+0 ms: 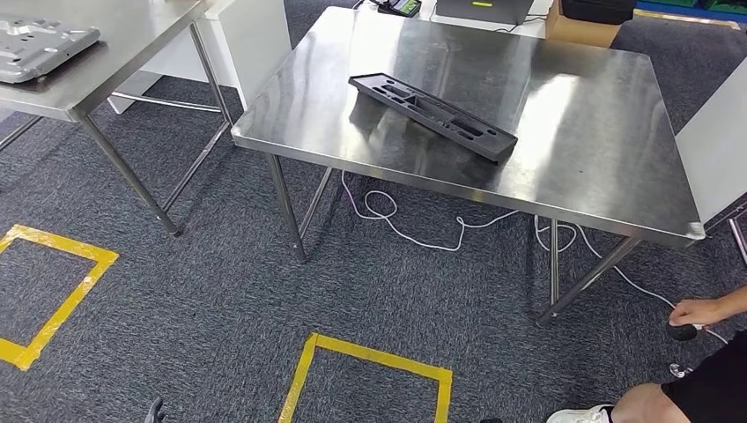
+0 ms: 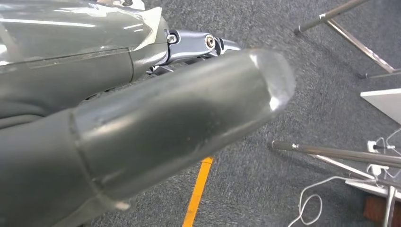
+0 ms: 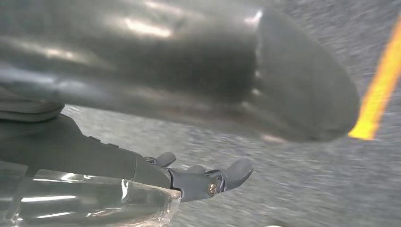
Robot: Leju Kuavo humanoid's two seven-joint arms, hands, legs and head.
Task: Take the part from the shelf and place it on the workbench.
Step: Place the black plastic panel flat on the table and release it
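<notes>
A long black moulded part (image 1: 432,115) lies flat and slantwise on the steel workbench (image 1: 599,159), near its middle. My left hand (image 2: 142,118) hangs over the grey carpet with its thick thumb in front and its darker fingers (image 2: 198,45) stretched out behind; nothing is in it. My right hand (image 3: 165,94) also hangs above the carpet, its fingers (image 3: 222,177) apart and holding nothing. Neither hand is near the part.
A second steel table (image 1: 132,35) at the left carries a grey metal plate (image 1: 40,44). Yellow tape squares (image 1: 370,361) mark the carpet. A white cable (image 1: 414,229) trails under the workbench. A person's hand (image 1: 705,313) reaches to the floor at the lower right.
</notes>
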